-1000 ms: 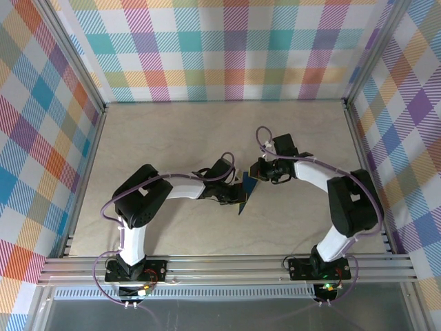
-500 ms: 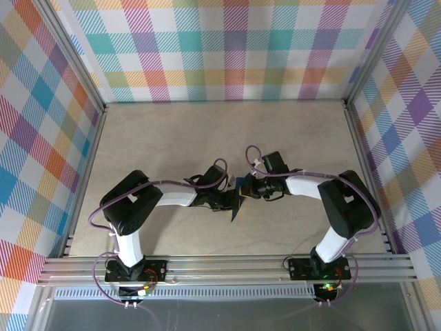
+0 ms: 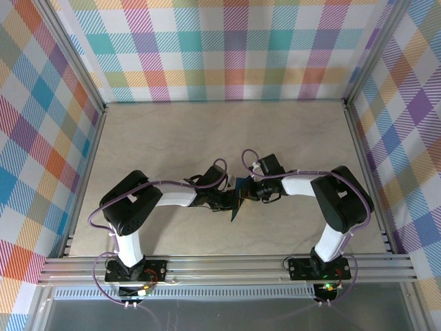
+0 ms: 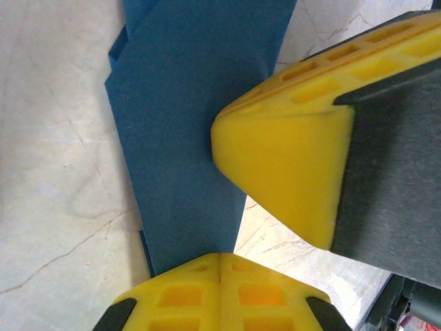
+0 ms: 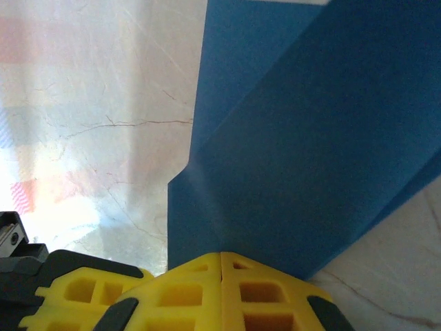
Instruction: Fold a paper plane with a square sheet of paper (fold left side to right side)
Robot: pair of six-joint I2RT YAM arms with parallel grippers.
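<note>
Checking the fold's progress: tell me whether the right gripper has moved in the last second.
Yes. The right gripper has shifted left and toward the near rail, shut on the blue paper.

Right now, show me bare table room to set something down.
Free: far half of the table, up to the back wall; also the strip between the blue paper and the front rail. Crowded: centre, where left end effector and right end effector pinch it.

We've got one fixed cam up high behind the arm bases (image 3: 134, 269), looking down on the whole table (image 3: 172, 131). Both wrist cams sit super close, each staring past its own yellow fingers (image 4: 179, 296) at the same folded blue paper (image 5: 310, 138), which sits mid-table from above.
</note>
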